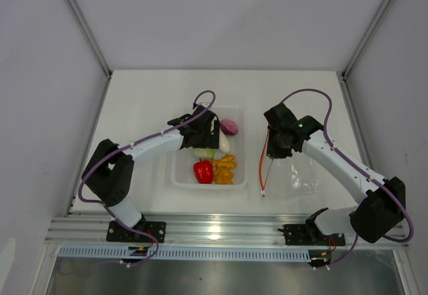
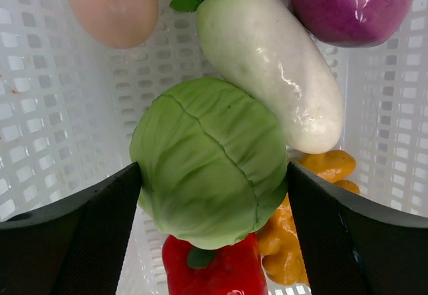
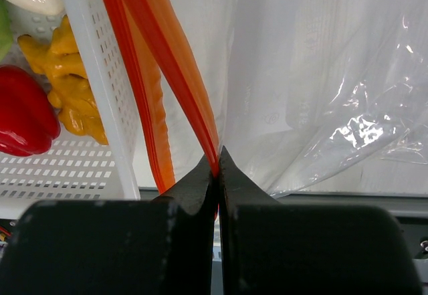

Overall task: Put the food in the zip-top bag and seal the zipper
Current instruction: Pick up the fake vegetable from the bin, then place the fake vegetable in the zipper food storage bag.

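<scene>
- Leftmost, my left gripper (image 1: 202, 136) hangs over the tray (image 1: 175, 180). Its fingers (image 2: 80, 241) are spread to either side of the cabbage (image 2: 207, 158), at or just beside its flanks. I cannot tell whether they are pressing on it yet.
- The cabbage sits directly between those fingers, just behind the red pepper (image 2: 214, 271) and against the radish (image 2: 274, 61).
- Right of the tray lies the bag (image 1: 301, 174). Its zipper (image 3: 174, 61) runs near-to-far, alongside the tray's right wall.
- My right gripper (image 3: 217, 164) is pressed together on the zipper, pinching one lip, so the mouth gapes toward the tray.
- I judge that the next move turns on the bag's mouth lying straight to the right of the cabbage, just over the tray wall. The left arm is the nearer to the food.
</scene>
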Controlling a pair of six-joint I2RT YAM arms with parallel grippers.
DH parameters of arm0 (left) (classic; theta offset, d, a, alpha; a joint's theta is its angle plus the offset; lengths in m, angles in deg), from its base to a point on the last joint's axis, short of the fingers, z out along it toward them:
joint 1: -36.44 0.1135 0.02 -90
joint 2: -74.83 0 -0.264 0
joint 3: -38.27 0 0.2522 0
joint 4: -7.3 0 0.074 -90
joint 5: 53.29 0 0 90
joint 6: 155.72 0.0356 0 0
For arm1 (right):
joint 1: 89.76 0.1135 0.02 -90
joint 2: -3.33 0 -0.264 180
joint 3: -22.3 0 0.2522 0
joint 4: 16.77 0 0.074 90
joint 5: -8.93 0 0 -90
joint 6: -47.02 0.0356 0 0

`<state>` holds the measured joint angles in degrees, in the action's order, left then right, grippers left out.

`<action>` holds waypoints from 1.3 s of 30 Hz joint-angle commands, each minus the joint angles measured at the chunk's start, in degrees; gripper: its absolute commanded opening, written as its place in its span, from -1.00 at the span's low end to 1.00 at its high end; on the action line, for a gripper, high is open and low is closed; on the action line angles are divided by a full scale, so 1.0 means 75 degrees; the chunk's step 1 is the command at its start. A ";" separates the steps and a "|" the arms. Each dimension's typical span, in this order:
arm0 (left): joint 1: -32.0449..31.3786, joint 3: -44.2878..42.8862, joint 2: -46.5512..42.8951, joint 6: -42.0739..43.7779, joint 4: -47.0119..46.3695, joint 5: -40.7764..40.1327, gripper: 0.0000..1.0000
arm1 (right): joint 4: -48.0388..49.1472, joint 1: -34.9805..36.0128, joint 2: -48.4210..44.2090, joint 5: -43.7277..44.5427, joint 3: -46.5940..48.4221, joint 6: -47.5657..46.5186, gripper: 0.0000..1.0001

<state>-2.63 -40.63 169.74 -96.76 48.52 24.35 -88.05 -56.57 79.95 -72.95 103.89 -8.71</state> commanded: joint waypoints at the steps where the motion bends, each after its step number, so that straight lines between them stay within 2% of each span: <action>1: 0.0030 0.0166 0.0153 -0.0126 -0.0275 0.0499 0.76 | 0.0064 0.0063 0.0038 0.0136 0.0143 -0.0010 -1.00; 3: 0.0029 0.0131 0.0223 -0.0102 -0.0298 0.0511 0.69 | 0.0040 0.0063 0.0038 0.0148 0.0155 0.0014 -1.00; 4: 0.0018 0.0201 0.0224 -0.0091 -0.0333 0.0523 0.55 | 0.0040 0.0063 0.0050 0.0159 0.0166 0.0002 -1.00; 6: 0.0041 0.0225 0.0189 -0.0032 -0.0369 0.0558 0.19 | 0.0005 0.0075 0.0061 0.0206 0.0167 0.0014 -1.00; 7: 0.0041 0.0213 0.0154 -0.0032 -0.0369 0.0512 -0.04 | 0.0005 0.0075 0.0061 0.0218 0.0167 0.0014 -1.00; 8: 0.0041 0.0260 0.0084 -0.0021 -0.0392 0.0500 -0.36 | -0.0007 0.0075 0.0073 0.0218 0.0167 0.0014 -1.00; 14: 0.0053 0.0354 -0.0701 0.0097 -0.0369 0.0418 -0.86 | -0.0042 0.0086 0.0097 0.0277 0.0248 0.0026 -1.00; 23: 0.0053 0.0061 -0.2222 0.0109 0.0135 0.0593 -0.91 | -0.0159 0.0063 0.0097 0.0312 0.0424 0.0037 -1.00; 26: 0.0030 0.0201 -0.2937 0.0120 -0.0074 0.1165 -0.90 | -0.0171 0.0051 0.0155 0.0323 0.0471 0.0026 -1.00; 27: 0.0041 0.0271 -0.3126 0.0143 -0.0203 0.1655 -0.90 | -0.0171 0.0051 0.0178 0.0324 0.0494 0.0014 -1.00; 29: 0.0041 0.0587 -0.3687 0.0132 -0.0753 0.2371 -0.89 | -0.0171 0.0040 0.0225 0.0289 0.0553 0.0002 -1.00; 31: 0.0041 0.0984 -0.4052 -0.0043 -0.1431 0.3682 -0.84 | -0.0125 0.0040 0.0272 0.0219 0.0588 -0.0010 -1.00; 32: 0.0030 0.1358 -0.4216 -0.0171 -0.2421 0.4174 -0.84 | -0.0089 0.0040 0.0272 0.0091 0.0612 -0.0021 -1.00; 34: -0.0098 0.1957 -0.4685 -0.0640 -0.3551 0.5251 -0.82 | -0.0077 0.0028 0.0307 -0.0016 0.0635 -0.0021 -1.00; 36: -0.0274 0.2603 -0.4850 -0.0875 -0.4978 0.5503 -0.81 | -0.0031 0.0016 0.0296 -0.0272 0.0659 -0.0033 -1.00; 39: -0.0591 0.2849 -0.4723 -0.0993 -0.5756 0.5690 -0.79 | 0.0075 -0.0007 0.0226 -0.0717 0.0694 -0.0033 -1.00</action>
<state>-5.38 -20.94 133.74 -101.16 21.16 58.97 -88.64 -56.38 82.20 -74.70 106.43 -8.71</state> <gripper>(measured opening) 0.441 0.003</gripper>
